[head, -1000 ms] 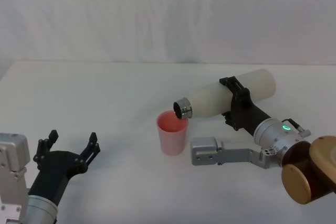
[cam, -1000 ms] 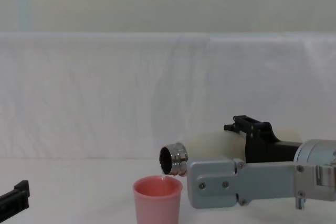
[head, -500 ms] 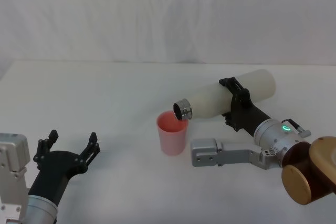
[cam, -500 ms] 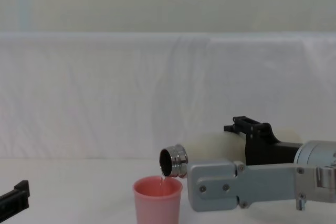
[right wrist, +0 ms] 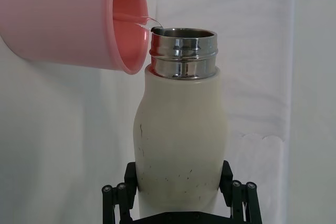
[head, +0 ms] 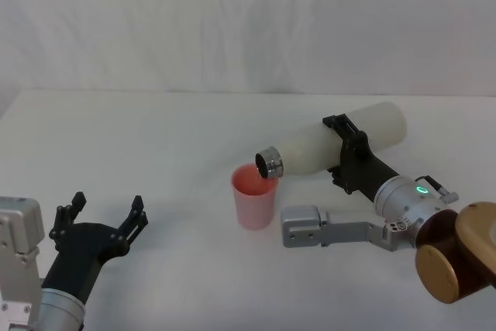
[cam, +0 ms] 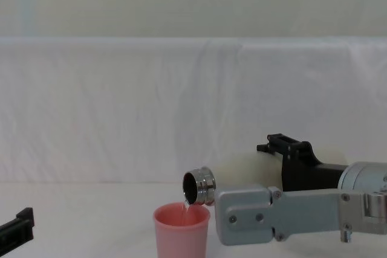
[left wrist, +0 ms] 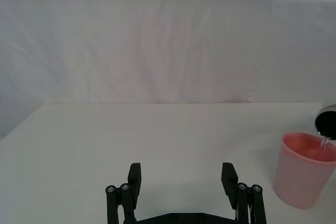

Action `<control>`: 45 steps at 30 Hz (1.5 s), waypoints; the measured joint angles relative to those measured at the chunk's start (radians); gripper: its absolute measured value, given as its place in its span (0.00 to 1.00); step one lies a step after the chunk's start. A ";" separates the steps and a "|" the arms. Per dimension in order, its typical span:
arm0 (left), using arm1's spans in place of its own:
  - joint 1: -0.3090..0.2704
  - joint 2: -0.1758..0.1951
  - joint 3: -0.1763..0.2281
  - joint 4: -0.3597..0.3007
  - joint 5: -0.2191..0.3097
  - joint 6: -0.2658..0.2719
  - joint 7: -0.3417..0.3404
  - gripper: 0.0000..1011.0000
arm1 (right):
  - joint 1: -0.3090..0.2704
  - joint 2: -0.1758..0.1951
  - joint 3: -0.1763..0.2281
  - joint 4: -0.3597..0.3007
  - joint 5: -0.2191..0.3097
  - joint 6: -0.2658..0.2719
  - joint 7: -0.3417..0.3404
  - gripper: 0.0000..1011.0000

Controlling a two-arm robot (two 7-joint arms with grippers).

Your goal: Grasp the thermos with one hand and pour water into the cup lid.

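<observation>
The right end effector (head: 347, 153) is clamped around the body of the thermos (head: 333, 145), its dark fingers (head: 341, 125) wrapped across the cream-white barrel roughly midway along it, and the bottle is tipped well over, lying close to horizontal with its base up and away to the robot's right and its shiny steel neck (head: 270, 162) angled down toward the centre of the white surface (head: 155, 137). That neck hangs right over the far rim of the cup lid (head: 253, 196), the small salmon-pink cup standing upright on the surface just left of the right arm's grey link. From the chest view the open mouth of the thermos (cam: 242, 170) sits just above the cup lid (cam: 181, 231), and a thin stream of water (cam: 188, 208) runs from the lip down into the pink cup. The right wrist view looks straight along the bottle: the thermos (right wrist: 181, 145) is pinched between the black fingers (right wrist: 239, 192) at both sides, and a fine clear thread of water arcs from the steel mouth into the cup lid (right wrist: 73, 22), whose inside wall looks wet. Over on the robot's left, the left end effector (head: 105, 218) rests low near the front edge of the surface, fingers spread wide apart, holding nothing, well apart from the cup. Its wrist view catches the cup lid (left wrist: 303, 169) off to one side with water trickling in.
</observation>
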 joint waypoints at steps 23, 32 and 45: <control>0.000 0.000 0.000 0.000 0.000 0.000 0.000 0.99 | -0.038 -0.044 0.059 0.013 0.089 -0.003 -0.055 0.94; 0.000 0.000 0.000 0.000 0.000 0.000 0.000 0.99 | -0.077 -0.070 0.123 0.005 0.180 -0.025 -0.090 0.94; 0.000 0.000 0.000 0.000 0.000 0.000 0.000 0.99 | -0.140 -0.090 0.191 -0.038 0.268 -0.050 -0.127 0.94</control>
